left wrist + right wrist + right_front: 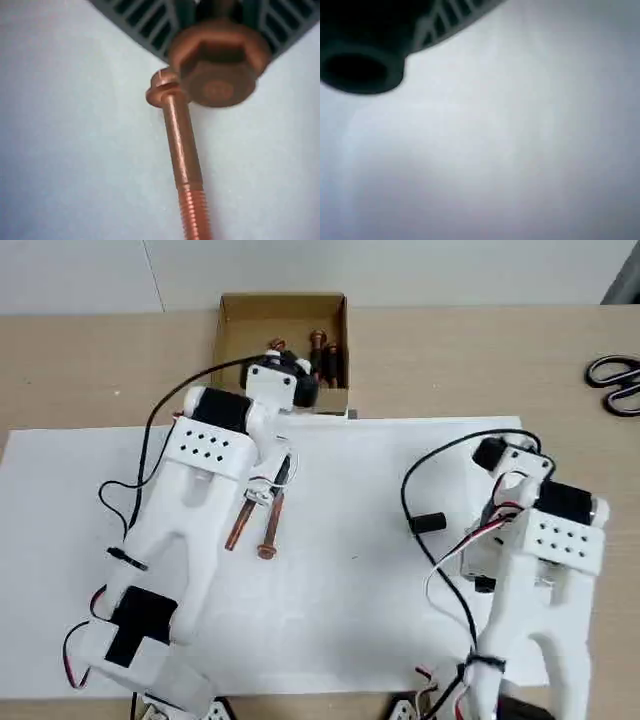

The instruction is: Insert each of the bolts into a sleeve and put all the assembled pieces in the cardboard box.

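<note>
copper bolt near the cardboard box, stiff and slick, wants a mid-shank pinch; left gripper seems clamped on it, for the right gripper i cannot tell.

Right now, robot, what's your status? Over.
Left hand holds first bolt; second bolt lies beside. Right hand near black sleeve. Cardboard box holds assembled pieces.

Scissors on wooden table, white sheet
</note>
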